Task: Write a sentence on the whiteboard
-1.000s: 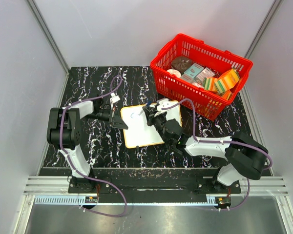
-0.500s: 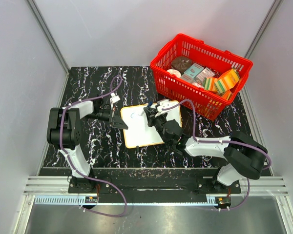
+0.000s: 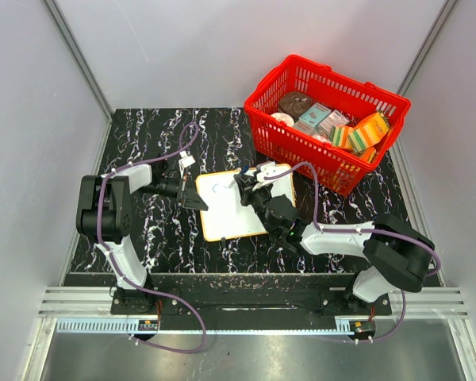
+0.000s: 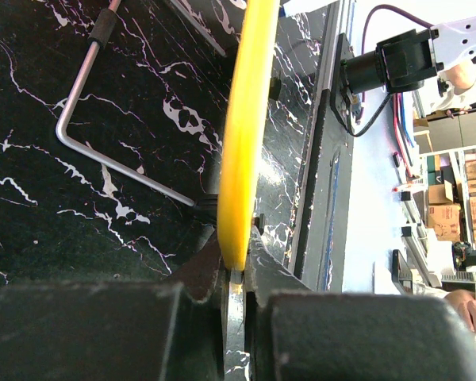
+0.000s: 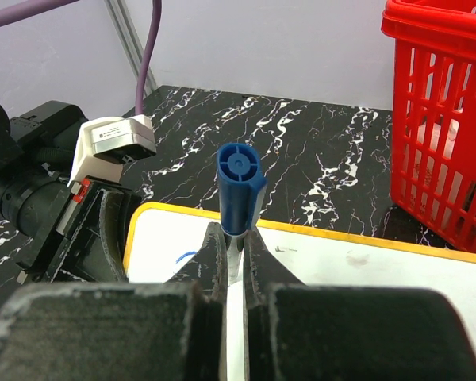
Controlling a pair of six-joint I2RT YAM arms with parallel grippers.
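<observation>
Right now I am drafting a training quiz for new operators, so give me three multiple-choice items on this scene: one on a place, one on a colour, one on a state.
1. Where does the red plastic mesh basket stand on the black marbled table?
A. at the far right corner
B. at the near left corner
C. between the two arm bases

2. What colour is the rim of the small flat white board?
A. green
B. yellow-orange
C. black

3. What state is the right gripper in?
A. open and empty
B. shut on the blue marker
C. shut on a basket handle

Answers:
1 A, since the top view shows it at the far right.
2 B, since the left wrist view shows the yellow edge close up.
3 B, since the right wrist view shows it pinching the marker upright.
</observation>
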